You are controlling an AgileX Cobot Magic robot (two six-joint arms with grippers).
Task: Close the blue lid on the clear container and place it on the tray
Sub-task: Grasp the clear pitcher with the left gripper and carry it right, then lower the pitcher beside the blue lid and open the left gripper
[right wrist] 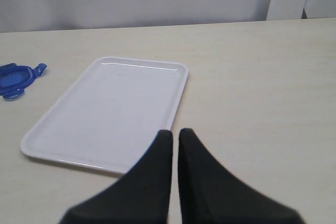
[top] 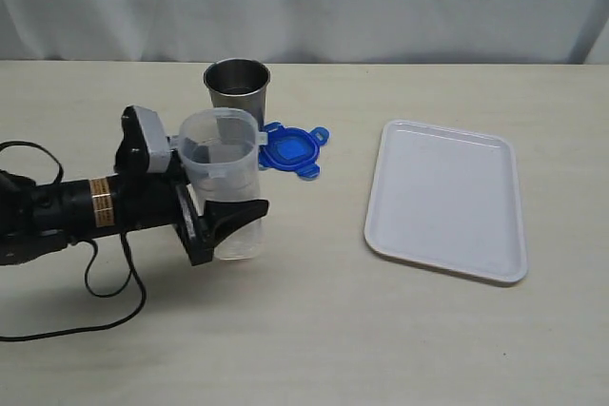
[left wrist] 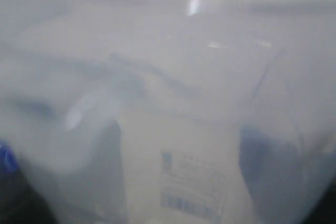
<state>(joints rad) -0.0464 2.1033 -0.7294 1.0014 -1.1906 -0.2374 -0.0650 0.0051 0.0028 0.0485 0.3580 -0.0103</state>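
Two tools: our left tool (top: 233, 216) grips the clear container (top: 221, 154), our right tool (right wrist: 174, 136) sits pinched empty; the blue lid (top: 290, 150) lies at the container's two o'clock.

The left arm (top: 67, 206) is a black tube ringed by a brass-coloured striped band (top: 100, 202), with a pale grey camera block (top: 146, 140) at its wrist. Thin black cables (top: 105, 287) trail from it. The left pincer (top: 243, 189) has angular black fingers; the right pincer (right wrist: 175, 132) has two smooth, tapered black ones.
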